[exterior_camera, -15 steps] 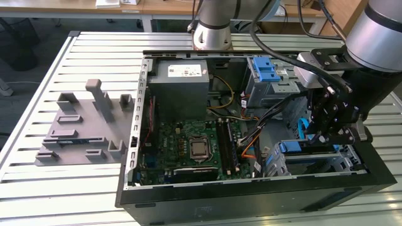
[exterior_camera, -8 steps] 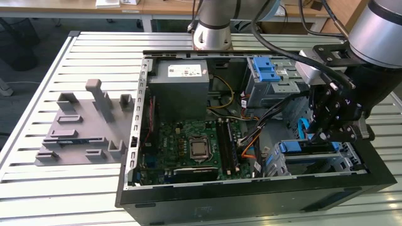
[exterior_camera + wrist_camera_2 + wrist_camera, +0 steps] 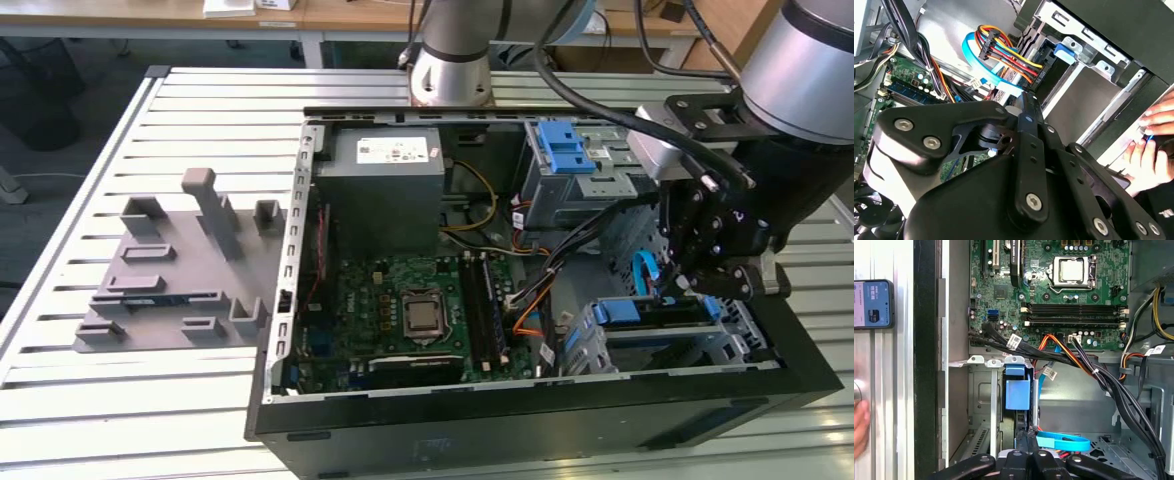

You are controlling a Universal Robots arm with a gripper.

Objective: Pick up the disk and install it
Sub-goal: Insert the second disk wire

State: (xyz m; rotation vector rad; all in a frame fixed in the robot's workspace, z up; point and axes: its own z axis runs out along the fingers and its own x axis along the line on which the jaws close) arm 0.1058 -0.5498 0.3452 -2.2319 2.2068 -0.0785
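An open computer case (image 3: 534,420) lies on a slatted metal surface (image 3: 160,400), its green motherboard (image 3: 400,310) facing up. The robot's black hand (image 3: 714,285) hangs low inside the case at the exterior view's right, directly over a drive cage where the disk (image 3: 647,312), blue-railed, sits slotted in just below the fingertips. In the first wrist view the hand's fingers (image 3: 1026,460) look drawn close together, holding nothing I can make out.

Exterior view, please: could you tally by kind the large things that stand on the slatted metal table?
Open computer case: 1
Grey moulded fixture: 1
Robot arm: 1
Total: 3
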